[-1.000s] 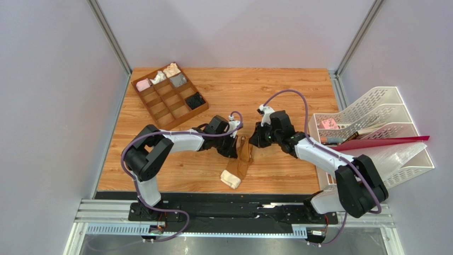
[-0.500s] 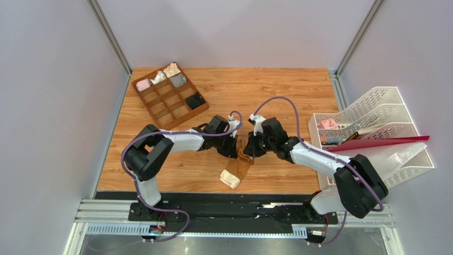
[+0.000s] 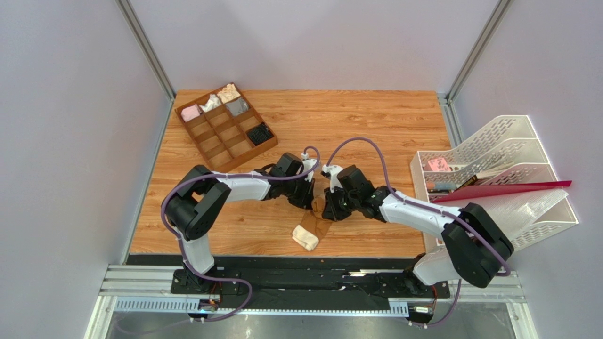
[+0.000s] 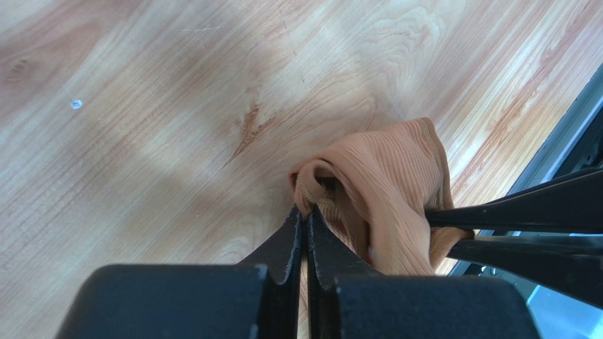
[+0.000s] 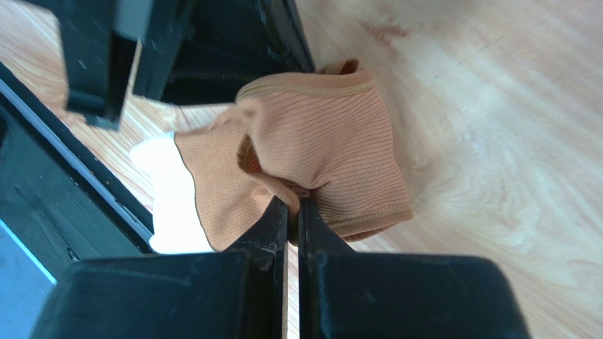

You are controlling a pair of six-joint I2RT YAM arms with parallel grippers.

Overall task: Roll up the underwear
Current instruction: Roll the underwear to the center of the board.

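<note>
The underwear (image 3: 313,227) lies bunched on the wooden table (image 3: 382,120), close to the near edge at centre, cream band nearest. The left gripper (image 4: 304,215) pinches its far fold. The right gripper (image 5: 294,205) is clamped on the fabric just beside it.

Top view: bright, even, diffuse light, sharp throughout; faint soft shadows on the table (image 3: 368,120). Left wrist: left claw (image 4: 304,212) dark, soft-focus near lens; blotchy soft shadows and pale glare on wood beyond its tips. Right wrist: right claw (image 5: 292,201) likewise blurred; underwear (image 5: 318,155) ribbing beyond its tips sharp.
</note>
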